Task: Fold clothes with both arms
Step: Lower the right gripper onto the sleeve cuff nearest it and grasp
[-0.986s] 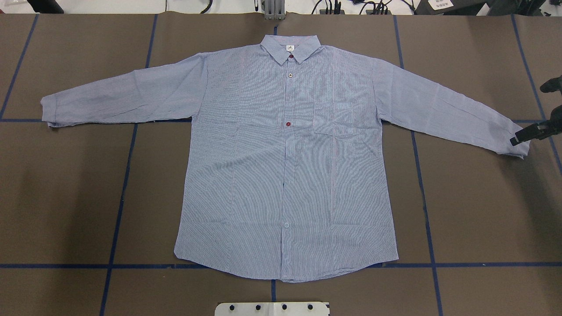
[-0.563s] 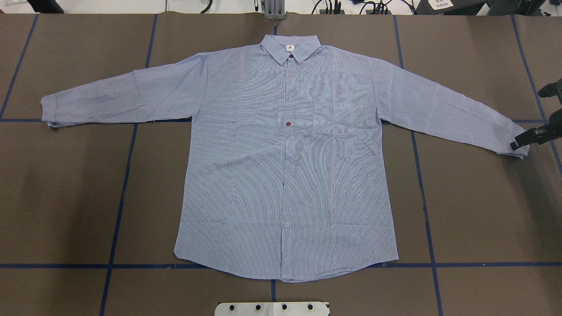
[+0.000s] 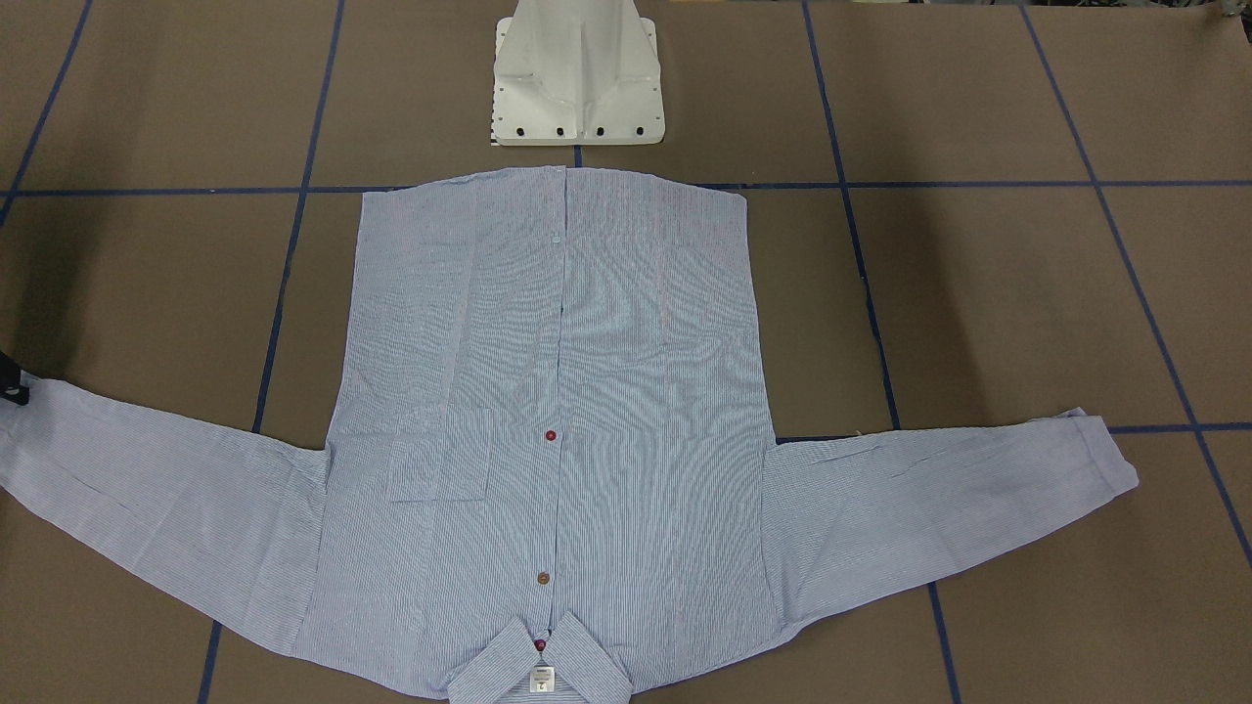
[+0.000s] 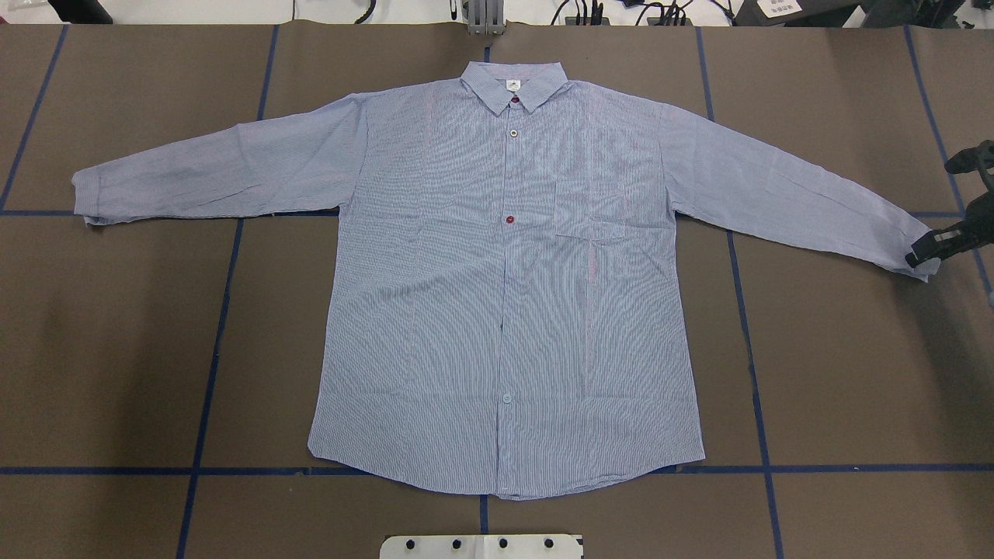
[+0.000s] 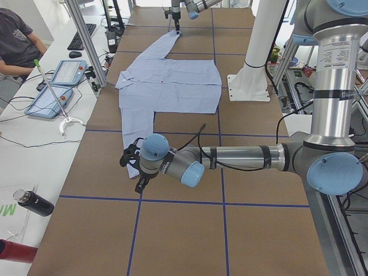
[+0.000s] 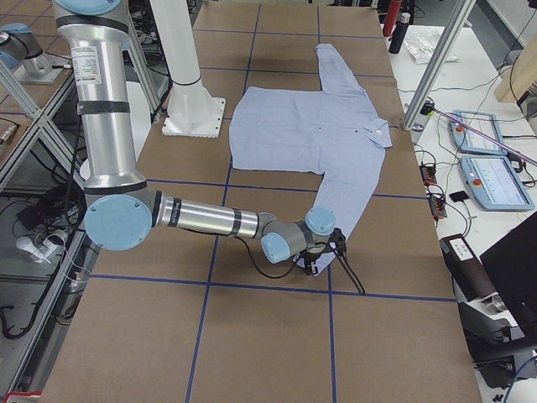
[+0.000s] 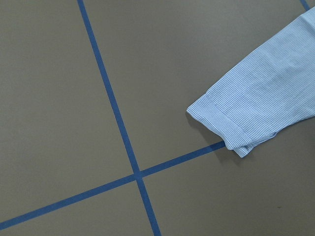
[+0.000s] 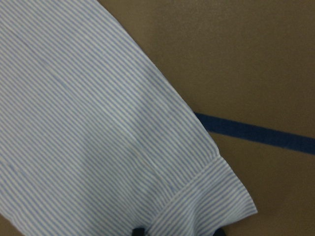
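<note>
Straddling shirt (image 4: 505, 295) cuff (image 8: 206, 196) with right pincer (image 4: 922, 250) spread; sleeve (image 4: 792, 198) axis toward collar (image 4: 512, 85); left pincer open.

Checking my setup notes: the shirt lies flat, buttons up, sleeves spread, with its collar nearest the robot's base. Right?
No: the shirt has its hem nearest the base; the collar lies farthest. The front-facing view shows it.

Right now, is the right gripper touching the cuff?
Yes. Overhead, the right gripper overlaps the cuff; its fingers are down at the cloth.
</note>
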### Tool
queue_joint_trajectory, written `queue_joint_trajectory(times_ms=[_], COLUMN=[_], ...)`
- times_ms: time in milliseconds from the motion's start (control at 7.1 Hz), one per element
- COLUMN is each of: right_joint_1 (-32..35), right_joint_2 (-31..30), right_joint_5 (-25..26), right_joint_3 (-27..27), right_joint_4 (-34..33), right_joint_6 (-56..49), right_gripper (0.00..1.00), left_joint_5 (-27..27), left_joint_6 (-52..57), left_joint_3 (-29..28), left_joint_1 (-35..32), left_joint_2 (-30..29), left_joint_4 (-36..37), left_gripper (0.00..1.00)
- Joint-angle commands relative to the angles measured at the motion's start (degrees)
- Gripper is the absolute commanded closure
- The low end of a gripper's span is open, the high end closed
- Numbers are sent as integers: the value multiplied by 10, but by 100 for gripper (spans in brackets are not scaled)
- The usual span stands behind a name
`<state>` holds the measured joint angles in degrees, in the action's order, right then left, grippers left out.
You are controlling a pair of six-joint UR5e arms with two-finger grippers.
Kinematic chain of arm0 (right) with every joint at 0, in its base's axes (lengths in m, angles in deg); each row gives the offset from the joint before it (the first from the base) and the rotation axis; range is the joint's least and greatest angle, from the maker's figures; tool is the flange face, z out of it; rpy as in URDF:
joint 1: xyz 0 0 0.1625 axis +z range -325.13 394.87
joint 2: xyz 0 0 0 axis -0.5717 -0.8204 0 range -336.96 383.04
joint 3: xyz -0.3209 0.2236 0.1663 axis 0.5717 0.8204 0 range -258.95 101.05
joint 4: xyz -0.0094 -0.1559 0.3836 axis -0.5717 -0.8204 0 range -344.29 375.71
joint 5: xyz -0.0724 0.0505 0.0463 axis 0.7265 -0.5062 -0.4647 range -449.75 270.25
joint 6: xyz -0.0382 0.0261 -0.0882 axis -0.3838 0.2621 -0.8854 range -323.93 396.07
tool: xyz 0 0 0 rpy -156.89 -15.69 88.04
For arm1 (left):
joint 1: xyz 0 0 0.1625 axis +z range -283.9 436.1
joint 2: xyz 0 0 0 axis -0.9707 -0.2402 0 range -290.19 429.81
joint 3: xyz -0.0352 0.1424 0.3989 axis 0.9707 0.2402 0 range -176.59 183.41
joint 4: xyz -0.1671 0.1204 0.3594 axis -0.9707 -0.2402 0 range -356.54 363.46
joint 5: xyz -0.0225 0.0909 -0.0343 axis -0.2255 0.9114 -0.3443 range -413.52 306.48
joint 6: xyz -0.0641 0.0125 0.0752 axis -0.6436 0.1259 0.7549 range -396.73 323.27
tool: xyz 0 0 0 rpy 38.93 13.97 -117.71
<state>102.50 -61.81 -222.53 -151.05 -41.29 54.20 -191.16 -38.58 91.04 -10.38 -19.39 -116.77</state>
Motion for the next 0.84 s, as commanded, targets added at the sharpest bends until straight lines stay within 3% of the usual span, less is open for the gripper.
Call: queue_joint_trajectory(times_ms=[0, 141, 422, 704], right_joint_1=[3, 12, 39, 44], right_joint_2=[13, 13, 13, 9], right_joint_5=[-4, -6, -26, -24], right_joint_3=[-5, -12, -37, -53], right_joint_4=[-23, -25, -36, -33], right_joint_6=[-1, -1, -1, -1], right_gripper=[69, 74, 100, 100], left_joint_5=[0, 0, 0, 0], left_joint_6=[0, 0, 0, 0], left_joint_3=[0, -1, -1, -1], left_joint_1=[0, 0, 0, 0], left_joint_2=[-1, -1, -1, -1], left_joint_4=[0, 0, 0, 1], left_gripper=[0, 0, 0, 0])
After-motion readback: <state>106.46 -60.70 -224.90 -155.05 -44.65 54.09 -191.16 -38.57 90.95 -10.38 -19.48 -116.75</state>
